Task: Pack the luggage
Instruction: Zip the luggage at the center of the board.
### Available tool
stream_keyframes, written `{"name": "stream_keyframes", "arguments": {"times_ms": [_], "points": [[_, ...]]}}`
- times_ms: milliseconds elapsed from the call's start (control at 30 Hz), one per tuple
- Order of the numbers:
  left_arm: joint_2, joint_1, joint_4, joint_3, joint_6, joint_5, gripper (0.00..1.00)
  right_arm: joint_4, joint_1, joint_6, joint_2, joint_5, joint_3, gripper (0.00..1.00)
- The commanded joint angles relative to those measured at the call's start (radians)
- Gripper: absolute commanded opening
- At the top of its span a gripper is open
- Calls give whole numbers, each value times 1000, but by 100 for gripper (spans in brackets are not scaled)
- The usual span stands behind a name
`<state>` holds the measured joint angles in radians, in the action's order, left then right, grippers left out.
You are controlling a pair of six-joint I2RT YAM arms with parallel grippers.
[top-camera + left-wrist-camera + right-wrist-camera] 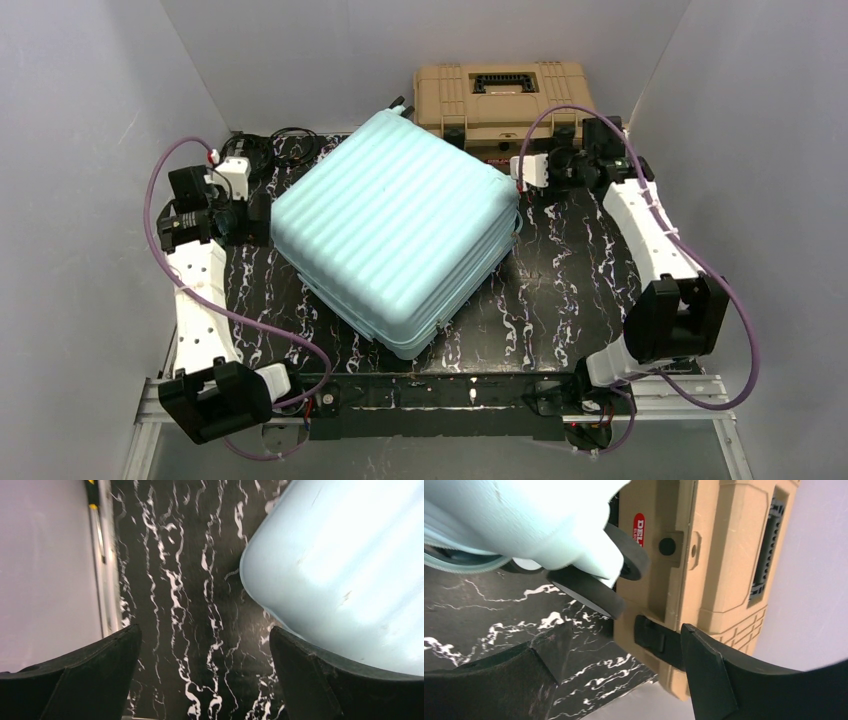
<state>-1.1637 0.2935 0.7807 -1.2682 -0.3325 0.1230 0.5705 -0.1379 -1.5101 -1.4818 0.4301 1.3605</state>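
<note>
The luggage (395, 225) is a pale mint-blue ribbed suitcase lying shut and turned diagonally in the middle of the black marbled table (560, 290). My left gripper (250, 210) hangs at its left corner. In the left wrist view the left gripper (205, 630) is open over bare table, with the luggage's shell (340, 570) just right of it. My right gripper (522, 185) is at the luggage's back right corner. In the right wrist view it (626, 627) is open and holds nothing, just below the luggage's black wheels (584, 592).
A tan toolbox (505, 100) with black latches (654, 635) stands at the back, close behind the suitcase's wheel corner and beside my right gripper. Black cables (290, 140) lie at the back left. Grey walls close in on three sides.
</note>
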Motion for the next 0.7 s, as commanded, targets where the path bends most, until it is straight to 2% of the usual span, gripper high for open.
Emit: {"name": "stream_keyframes", "arguments": {"times_ms": [0, 200, 333, 500, 667], "points": [[0, 42, 46, 70, -56, 122, 98, 211, 25, -233, -76, 177, 159, 88], [-18, 54, -45, 155, -70, 148, 98, 522, 26, -446, -239, 221, 351, 86], [-31, 56, -106, 185, -41, 139, 97, 659, 25, -552, -309, 257, 427, 88], [-45, 54, -152, 194, -6, 143, 95, 724, 21, -619, -352, 310, 456, 90], [-53, 54, -165, 189, 9, 133, 94, 793, -11, -641, -413, 301, 517, 88]]}}
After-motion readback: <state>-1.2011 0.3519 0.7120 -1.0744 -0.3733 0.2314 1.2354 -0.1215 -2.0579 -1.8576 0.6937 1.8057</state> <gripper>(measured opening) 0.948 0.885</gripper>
